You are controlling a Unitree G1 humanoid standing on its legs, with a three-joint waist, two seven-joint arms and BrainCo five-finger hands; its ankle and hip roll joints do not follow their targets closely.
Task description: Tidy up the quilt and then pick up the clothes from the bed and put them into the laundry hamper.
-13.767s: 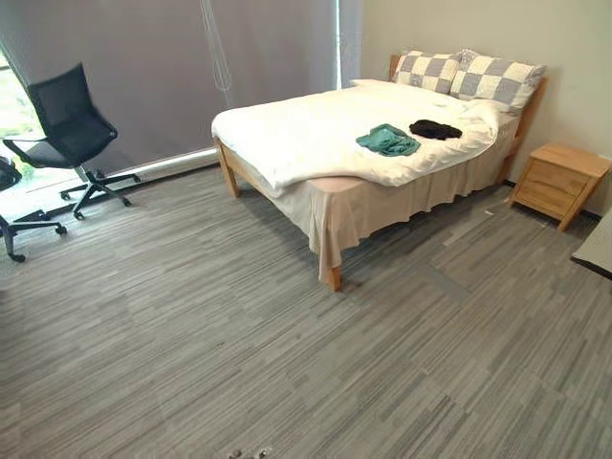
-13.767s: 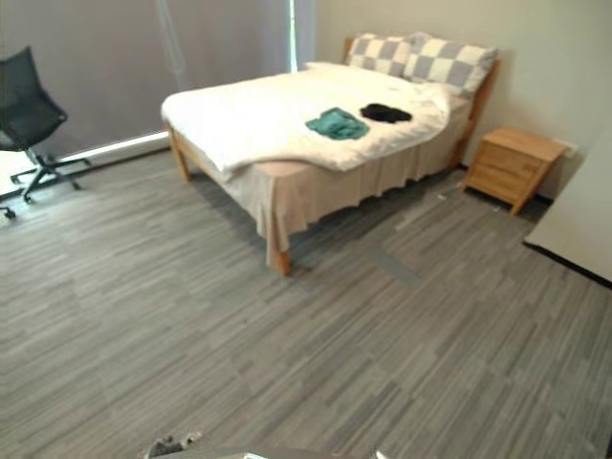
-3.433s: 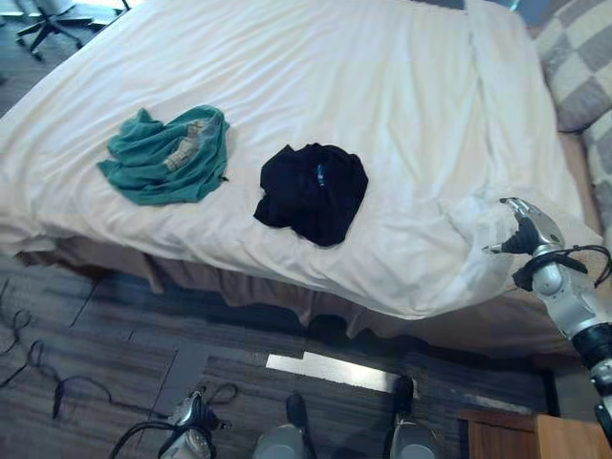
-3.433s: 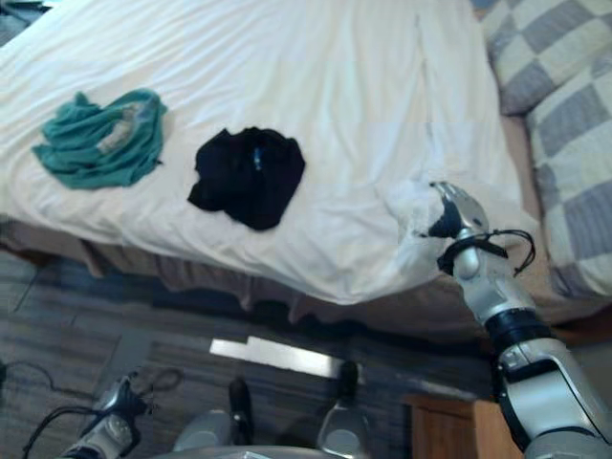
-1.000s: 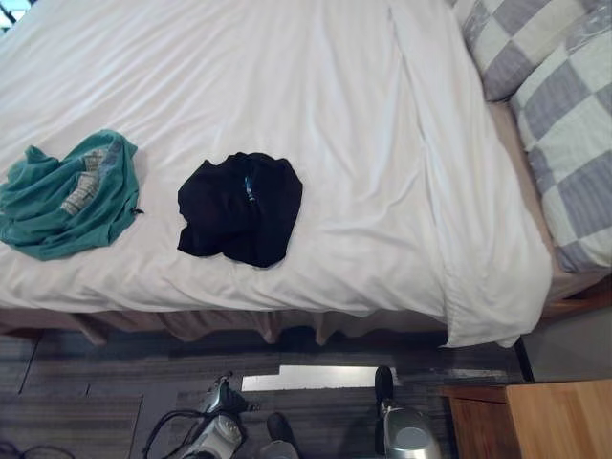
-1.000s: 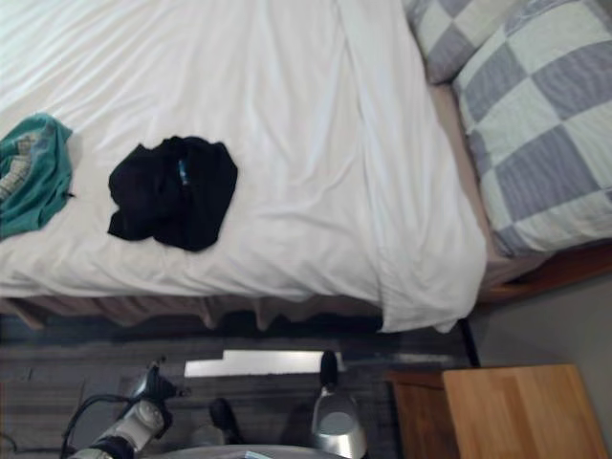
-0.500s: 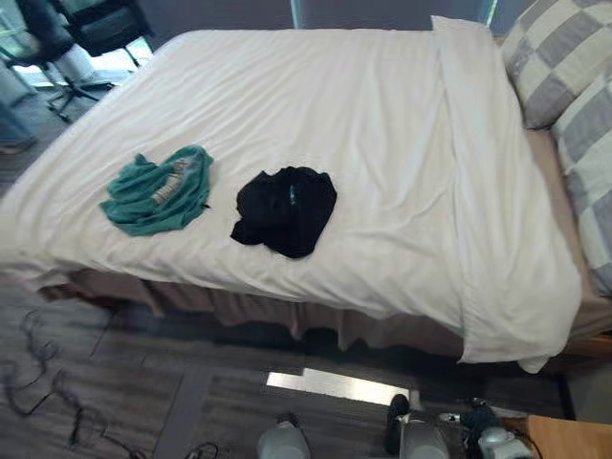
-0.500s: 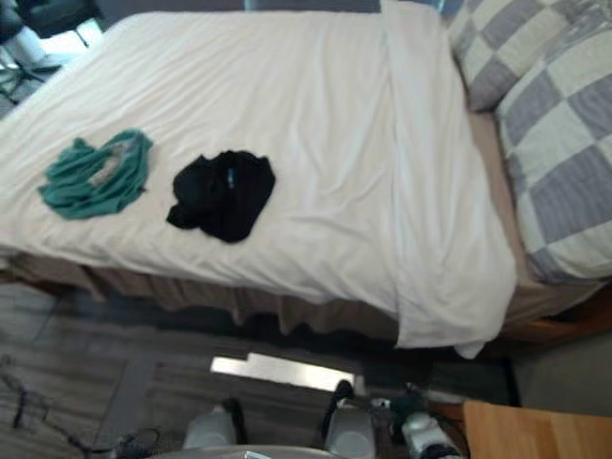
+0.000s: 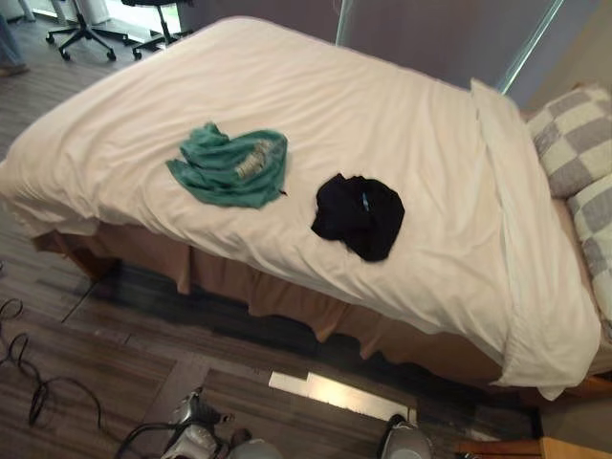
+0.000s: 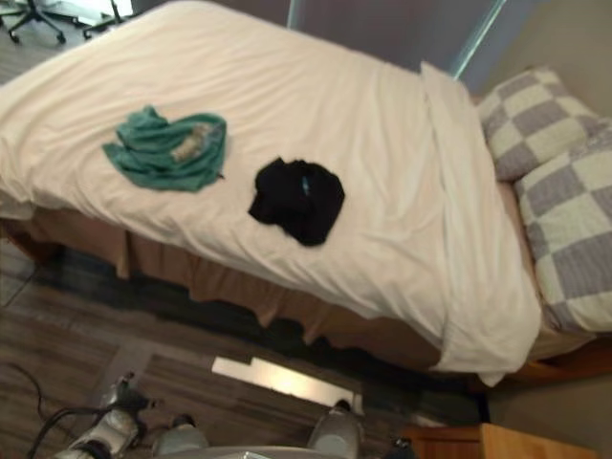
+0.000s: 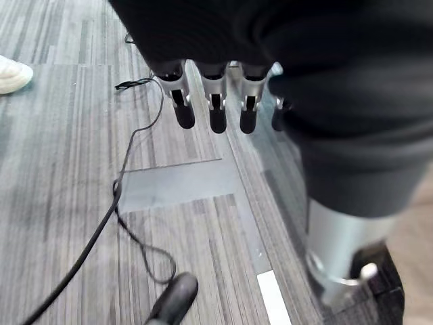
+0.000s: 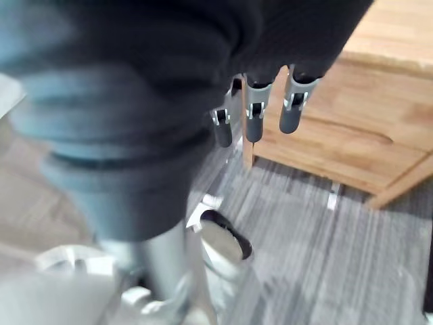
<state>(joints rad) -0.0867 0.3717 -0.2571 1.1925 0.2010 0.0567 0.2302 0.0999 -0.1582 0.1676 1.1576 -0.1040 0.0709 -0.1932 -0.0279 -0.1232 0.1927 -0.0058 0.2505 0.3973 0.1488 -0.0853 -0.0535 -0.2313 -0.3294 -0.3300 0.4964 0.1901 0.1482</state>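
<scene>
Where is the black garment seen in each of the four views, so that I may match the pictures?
Left eye view: black garment on the white quilt, right of the green garment.
Right eye view: same garment, centre of picture, same neighbours.
Left wrist view: floor beyond the left hand.
Right wrist view: wooden nightstand beyond the right hand.
Shared landmark: the green garment.

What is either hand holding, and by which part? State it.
Nothing. The left hand and the right hand hang by the floor with straight, empty fingers. The green garment and the black garment lie on the quilt.
</scene>
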